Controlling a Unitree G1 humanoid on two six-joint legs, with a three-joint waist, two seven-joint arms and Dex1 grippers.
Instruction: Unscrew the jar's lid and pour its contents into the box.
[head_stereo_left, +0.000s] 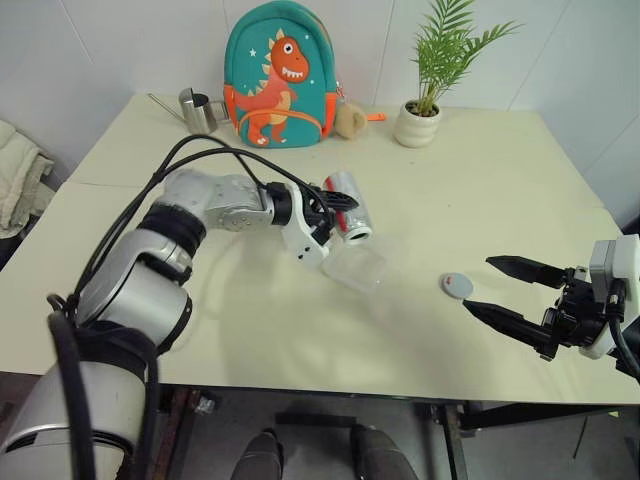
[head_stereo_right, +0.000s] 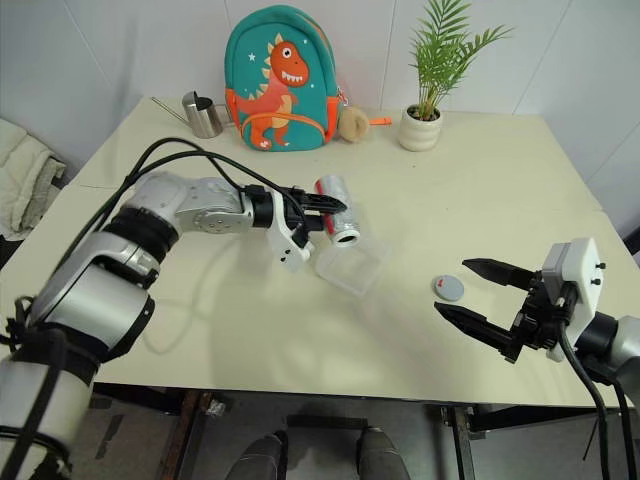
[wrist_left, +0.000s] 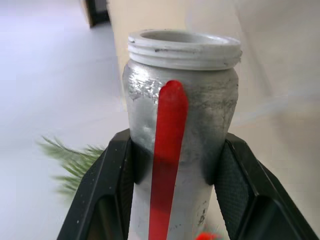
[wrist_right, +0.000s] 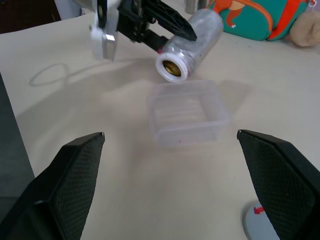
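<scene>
A: Tilting over the box (head_stereo_left: 357, 268), the jar (head_stereo_left: 348, 206) is clamped mid-body by the left gripper (head_stereo_left: 335, 203).

B: Judged light, smooth, possibly slippery. Right gripper (head_stereo_left: 510, 293) spread wide, empty; lid (head_stereo_left: 457, 285) lies beside it.

silver arms, black cables, black textured fingers (wrist_right: 75, 175).

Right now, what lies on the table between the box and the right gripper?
The grey lid lies between the box and the right gripper, seen in both eye views.
</scene>
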